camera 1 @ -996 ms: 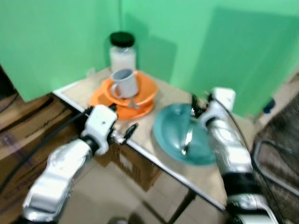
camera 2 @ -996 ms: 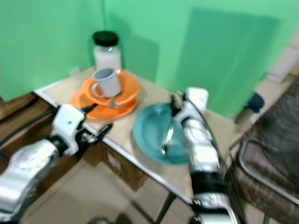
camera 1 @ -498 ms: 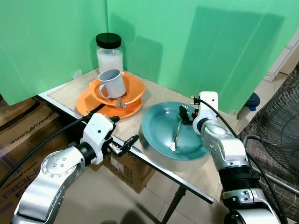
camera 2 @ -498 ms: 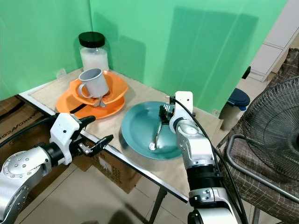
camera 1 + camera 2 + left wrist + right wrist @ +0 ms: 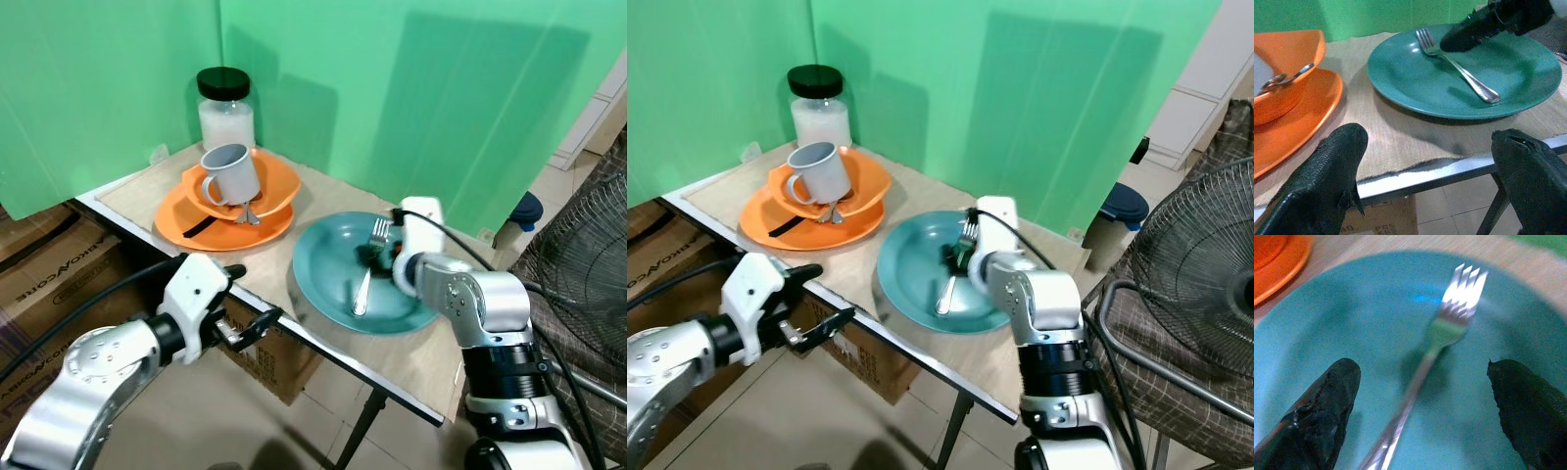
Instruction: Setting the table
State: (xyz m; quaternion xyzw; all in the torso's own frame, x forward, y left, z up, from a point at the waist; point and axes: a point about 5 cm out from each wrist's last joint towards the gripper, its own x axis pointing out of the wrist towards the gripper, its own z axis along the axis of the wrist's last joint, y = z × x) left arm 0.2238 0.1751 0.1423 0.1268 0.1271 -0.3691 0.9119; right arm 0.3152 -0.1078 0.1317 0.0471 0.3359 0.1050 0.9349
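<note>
A silver fork point(image 5: 362, 282) lies in a teal plate point(image 5: 323, 257) on the table's right part. My right gripper point(image 5: 1420, 366) hangs open just above the plate, its two black fingers point(image 5: 1327, 406) on either side of the fork's neck, below the tines. My left gripper point(image 5: 250, 330) is open with nothing in it, in front of and above the table's front edge point(image 5: 1415, 176). At the back left, a grey mug point(image 5: 230, 173) leans in an orange bowl point(image 5: 279, 186) that stands on an orange plate point(image 5: 181, 217). A spoon point(image 5: 249, 211) rests in that bowl.
A glass jar point(image 5: 223, 106) with a black lid stands in the back corner against the green wall. Cardboard boxes point(image 5: 49, 269) sit under and left of the table. A wire fan point(image 5: 1205, 264) and a chair are close on the right.
My right gripper has swung down over the plate and now straddles the fork. My left gripper has dropped a little lower before the table edge. The fork and dishes have not moved.
</note>
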